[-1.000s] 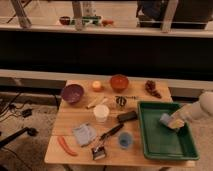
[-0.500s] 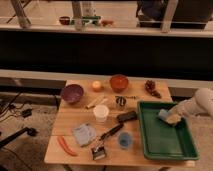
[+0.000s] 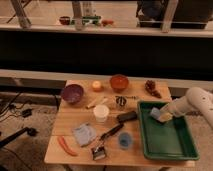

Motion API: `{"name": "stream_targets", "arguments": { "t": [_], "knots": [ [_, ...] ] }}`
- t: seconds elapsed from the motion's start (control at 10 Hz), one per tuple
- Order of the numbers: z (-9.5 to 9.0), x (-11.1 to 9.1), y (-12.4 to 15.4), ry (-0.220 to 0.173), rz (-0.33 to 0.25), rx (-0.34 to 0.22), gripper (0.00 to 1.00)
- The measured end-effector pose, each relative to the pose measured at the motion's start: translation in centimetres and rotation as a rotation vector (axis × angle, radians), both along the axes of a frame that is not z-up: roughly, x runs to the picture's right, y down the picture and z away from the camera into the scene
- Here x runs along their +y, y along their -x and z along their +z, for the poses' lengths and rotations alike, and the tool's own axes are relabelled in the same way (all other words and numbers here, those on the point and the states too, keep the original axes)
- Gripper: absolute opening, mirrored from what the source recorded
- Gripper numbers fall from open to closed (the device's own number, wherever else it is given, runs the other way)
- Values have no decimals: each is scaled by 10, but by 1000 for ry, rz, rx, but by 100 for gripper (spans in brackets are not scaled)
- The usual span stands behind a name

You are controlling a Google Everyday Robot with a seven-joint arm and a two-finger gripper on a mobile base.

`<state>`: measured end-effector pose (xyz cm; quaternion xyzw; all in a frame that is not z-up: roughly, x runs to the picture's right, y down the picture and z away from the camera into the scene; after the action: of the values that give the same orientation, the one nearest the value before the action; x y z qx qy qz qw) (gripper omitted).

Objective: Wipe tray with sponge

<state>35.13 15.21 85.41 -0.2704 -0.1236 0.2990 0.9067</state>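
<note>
The gripper [image 3: 168,116] clamps the sponge [image 3: 158,114] at the far end of the tray [image 3: 170,142]; a black bar [image 3: 126,117] lies just left, and the arm is cut off at the right.

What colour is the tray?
The tray is green, camera view; the claw holds the sponge on it.

A wooden table [image 3: 67,122] holds lots of small things. Near the back edge sit a purple bowl [image 3: 72,93], a little orange ball [image 3: 96,86], an orange bowl [image 3: 119,82] and a lumpy brown thing [image 3: 151,88] - that one is near the back right corner. In the middle stand a white cup [image 3: 101,113] and a shiny metal cup [image 3: 120,102]. Along the front edge lie a long orange thing [image 3: 66,146], a folded blue-grey cloth [image 3: 84,134], a brush [image 3: 102,145] and a small blue cup [image 3: 124,140].
</note>
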Motion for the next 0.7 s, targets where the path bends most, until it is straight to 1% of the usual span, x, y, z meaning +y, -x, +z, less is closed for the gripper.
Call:
{"name": "stream_targets", "arguments": {
  "t": [0.2,0.3,0.4,0.5,0.7],
  "knots": [
    [-13,6,6,-4,1,-15,0],
    [-22,12,8,-3,4,-25,0],
    [-34,23,9,2,12,-31,0],
    [-41,32,10,8,16,-35,0],
    [-60,58,13,20,15,-37,0]
  ]
}}
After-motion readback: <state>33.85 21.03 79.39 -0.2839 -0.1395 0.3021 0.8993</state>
